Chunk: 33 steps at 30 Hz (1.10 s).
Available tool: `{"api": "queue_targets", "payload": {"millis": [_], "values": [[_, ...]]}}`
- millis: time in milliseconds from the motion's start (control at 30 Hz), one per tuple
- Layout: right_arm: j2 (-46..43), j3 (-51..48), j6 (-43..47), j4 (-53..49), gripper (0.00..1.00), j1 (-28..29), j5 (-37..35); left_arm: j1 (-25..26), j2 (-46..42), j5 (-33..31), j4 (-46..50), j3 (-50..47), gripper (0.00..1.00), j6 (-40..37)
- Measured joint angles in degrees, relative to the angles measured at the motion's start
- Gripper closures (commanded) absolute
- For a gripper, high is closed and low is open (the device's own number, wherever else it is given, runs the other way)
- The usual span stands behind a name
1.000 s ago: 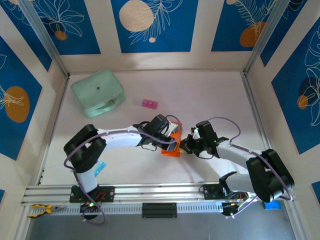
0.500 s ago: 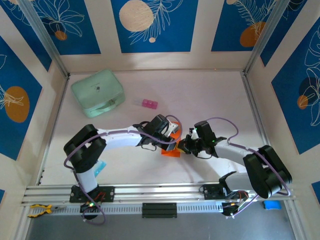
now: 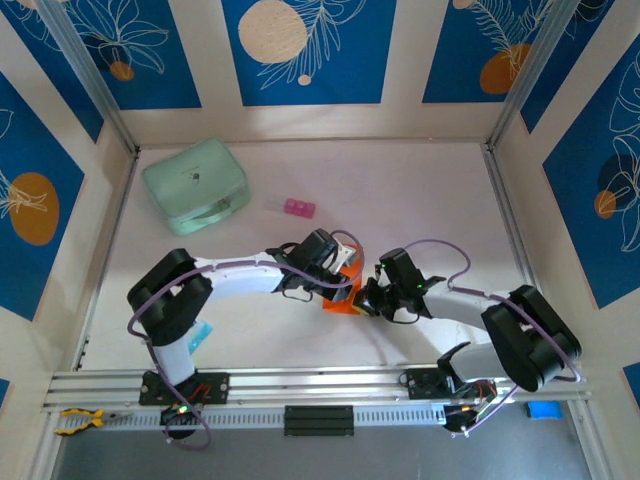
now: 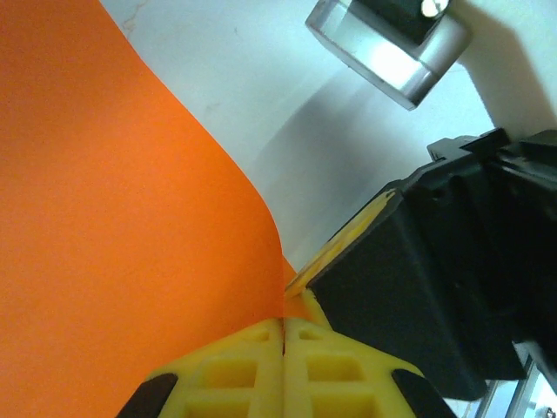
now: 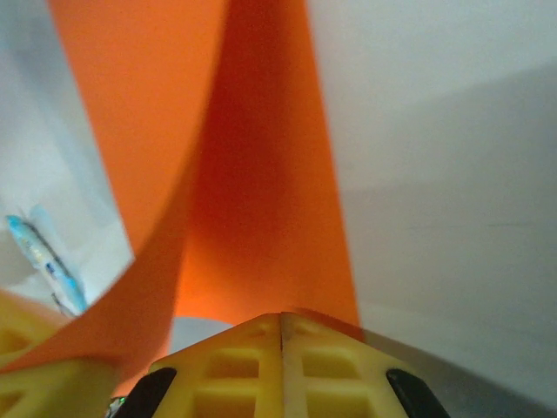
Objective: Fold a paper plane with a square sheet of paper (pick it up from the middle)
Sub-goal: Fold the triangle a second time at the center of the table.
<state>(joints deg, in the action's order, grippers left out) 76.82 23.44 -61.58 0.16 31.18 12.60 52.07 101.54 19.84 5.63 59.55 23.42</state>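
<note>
The square sheet of paper (image 3: pixel 338 302) is bright orange and lies bent and partly folded at mid-table between the two arms. My left gripper (image 3: pixel 347 277) is shut, its yellow tips (image 4: pixel 284 324) pinching the sheet's edge (image 4: pixel 113 218). My right gripper (image 3: pixel 366 296) comes in from the right, almost touching the left one, and is shut with the curled orange paper (image 5: pixel 257 174) running into its yellow tips (image 5: pixel 280 318). The right gripper's black body (image 4: pixel 418 296) is close beside the left fingers. The paper plane is not finished yet.
A mint-green case (image 3: pixel 197 185) lies at the back left, with a small pink block (image 3: pixel 298 208) to its right. A blue wrapper (image 3: pixel 200 332) rests by the left arm's base. Low rails edge the table on both sides.
My right gripper has moved slightly down and toward the front of the table. The left arm has hardly moved.
</note>
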Motion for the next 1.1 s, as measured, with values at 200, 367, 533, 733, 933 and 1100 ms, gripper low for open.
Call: {"api": "queue_targets", "payload": {"millis": [200,367,533,733,933,1100], "values": [[1.22,0.74,1.55,-1.16,0.97,-0.22,-0.44,-0.11,0.0,0.04,0.44,0.02,0.91,-0.37],[1.49,1.31,4.24,-2.36,0.96,-1.44,-0.17,-0.11,0.07,0.09,0.66,0.07,0.91,-0.33],[2.89,2.38,7.1,-3.26,0.96,-3.61,1.62,-0.13,0.61,0.09,0.52,0.24,0.91,0.57],[5.62,5.42,11.15,-6.1,0.95,-5.44,3.26,-0.17,1.99,0.04,-0.63,0.42,0.9,3.15],[5.92,6.47,12.98,-8.17,0.93,-6.14,3.08,-0.22,2.14,-0.61,-0.7,0.5,0.89,3.76],[5.92,6.27,12.17,-6.56,0.92,-5.9,3.8,-0.22,2.14,-1.01,-0.72,0.63,0.89,3.74]]}}
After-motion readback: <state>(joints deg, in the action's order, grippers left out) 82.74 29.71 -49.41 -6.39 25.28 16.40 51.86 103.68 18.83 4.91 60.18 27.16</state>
